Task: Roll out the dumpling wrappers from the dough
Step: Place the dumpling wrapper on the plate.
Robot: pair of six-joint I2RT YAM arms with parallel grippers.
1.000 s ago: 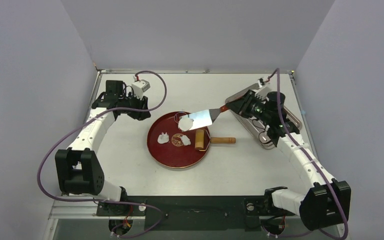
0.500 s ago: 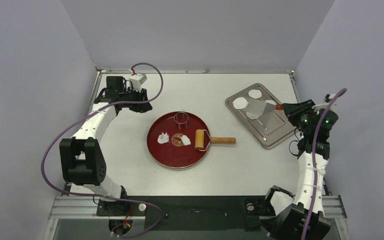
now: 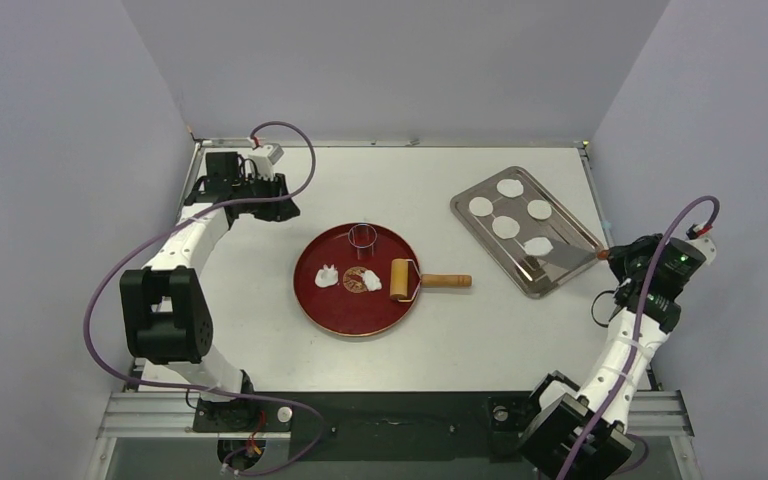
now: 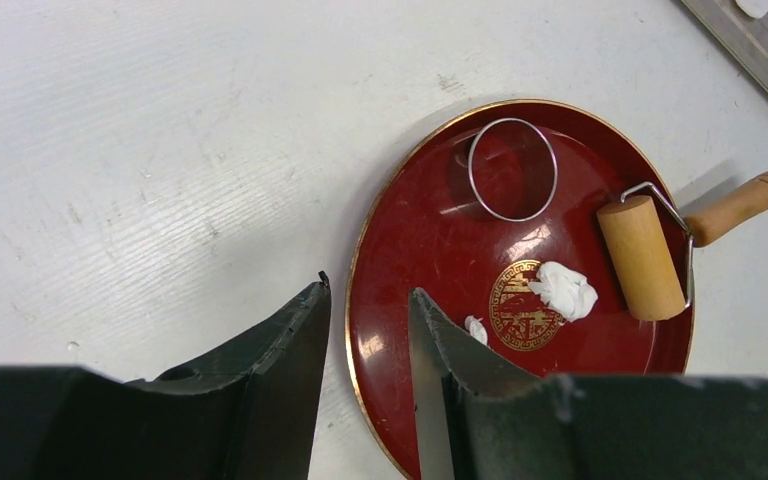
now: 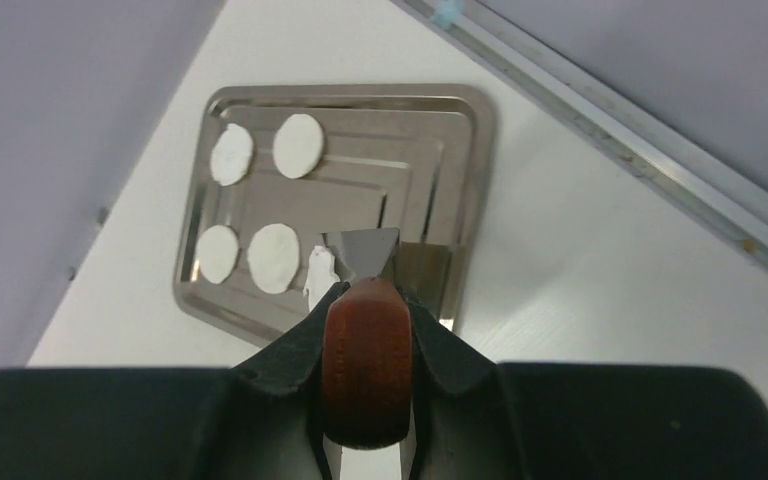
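The right gripper (image 5: 368,300) pinches the spatula (image 5: 362,252) by its handle, blade over the steel tray (image 5: 460,150) with the dumpling wrappers (image 5: 297,146). The left gripper (image 4: 368,300) is spread, holding nothing. The dough (image 4: 564,289) sits on the red plate (image 4: 430,230)

Bright, even overhead light; faint soft shadows. Glare patches on the glossy round red plate (image 4: 430,260). Soft focus at 6 o'clock in both wrist views.

Round wrappers (image 5: 297,146) on tray (image 5: 440,140), dough (image 4: 565,290) on plate (image 4: 440,250)
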